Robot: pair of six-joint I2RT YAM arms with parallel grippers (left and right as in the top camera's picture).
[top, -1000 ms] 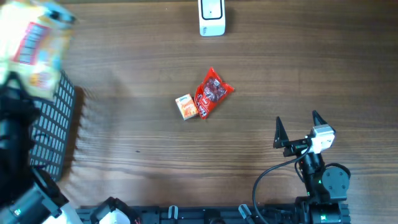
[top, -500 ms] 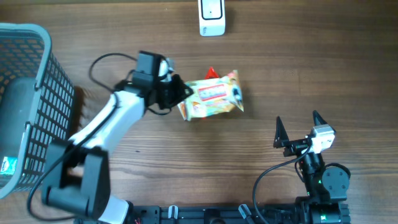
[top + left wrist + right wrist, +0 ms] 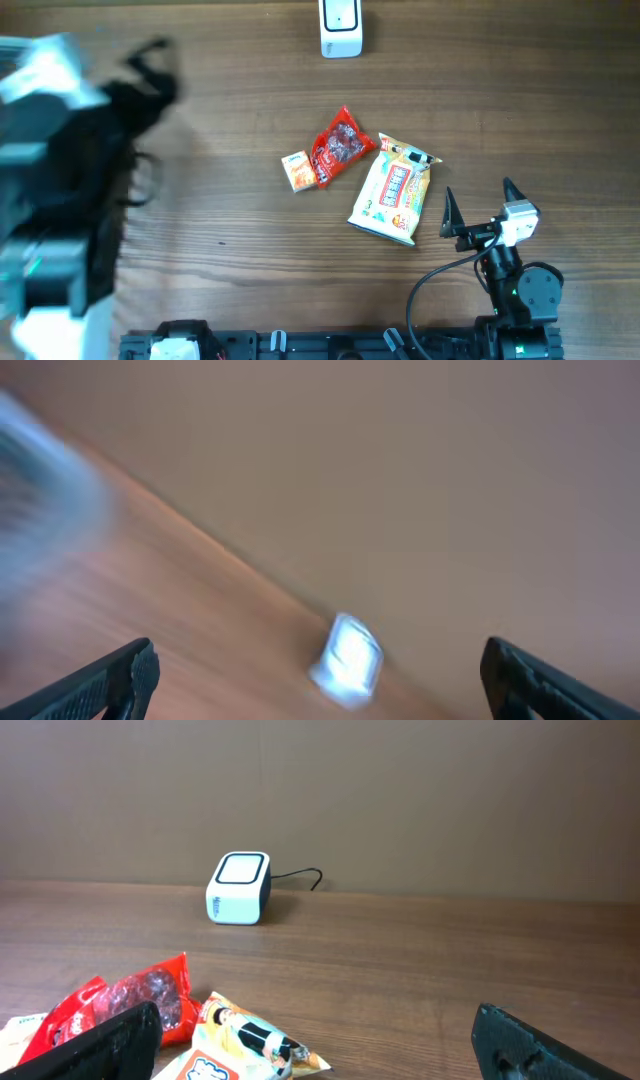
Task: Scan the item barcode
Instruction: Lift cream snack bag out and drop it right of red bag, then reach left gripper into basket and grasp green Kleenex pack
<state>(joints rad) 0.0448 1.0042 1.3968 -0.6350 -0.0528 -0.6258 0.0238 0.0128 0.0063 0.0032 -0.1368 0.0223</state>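
**Goods laid out, scan not yet begun.** A crinkled snack bag (image 3: 393,190), printed yellow and white on soft film with a flat sealed top, is seen lying flat on the wood-grain bench (image 3: 200,250). It lies just beside, perhaps touching, a glossy red packet (image 3: 343,147) and near a small orange box (image 3: 299,171). No barcode can be made out on its upturned face.

The barcode scanner (image 3: 341,28), a rounded white block with a dark cable (image 3: 300,877), is set at the far edge with its window facing up. It is well apart from the goods, presumably so that an item can be passed over it.

The right hand (image 3: 478,195) is parked close to the bag, its fingers spread wide with nothing between them. The bag lies within its reach, which is judged to suit a pick-up from that side.

The left hand (image 3: 318,680) is likewise released and empty, its dark fingers wide apart in the wrist view. Its arm is rendered only as a blur at the bench's left side. The thin film of the bag is expected to buckle under a pinch.
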